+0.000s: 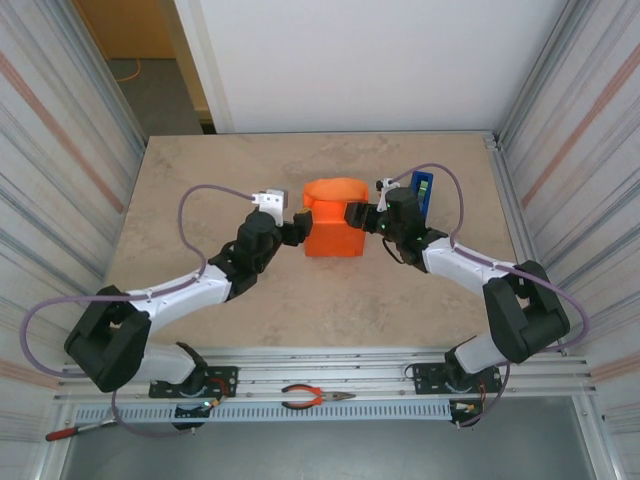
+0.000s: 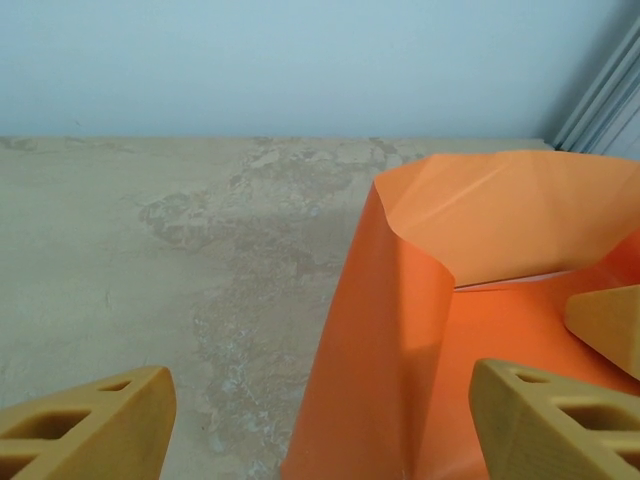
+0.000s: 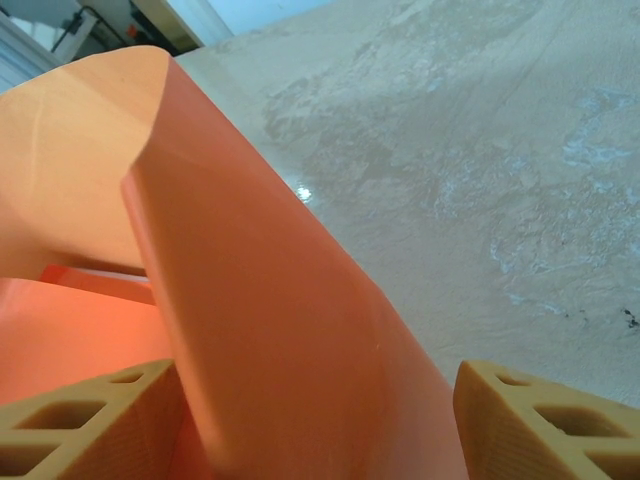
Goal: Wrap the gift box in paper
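On beige stone-look tabletop (image 1: pixel 200 170), white wall (image 1: pixel 360 60) behind | paper (image 1: pixel 333 225) mid-table | left gripper (image 1: pixel 296 232) spread | right gripper (image 1: pixel 358 216) astride paper, grip unclear

The left arm (image 1: pixel 190 290) reaches from its base at the near left forward and to the right, forearm low and wrist (image 1: pixel 258 235) turned inward toward the middle. The right arm (image 1: pixel 470 265) mirrors it, reaching forward and to the left so that the two wrists face each other. The left jaws stand wide apart, tan fingers (image 2: pixel 85 425) at the lower corners of the wrist view, and the right jaws are parted too, their fingers (image 3: pixel 545 420) likewise spread
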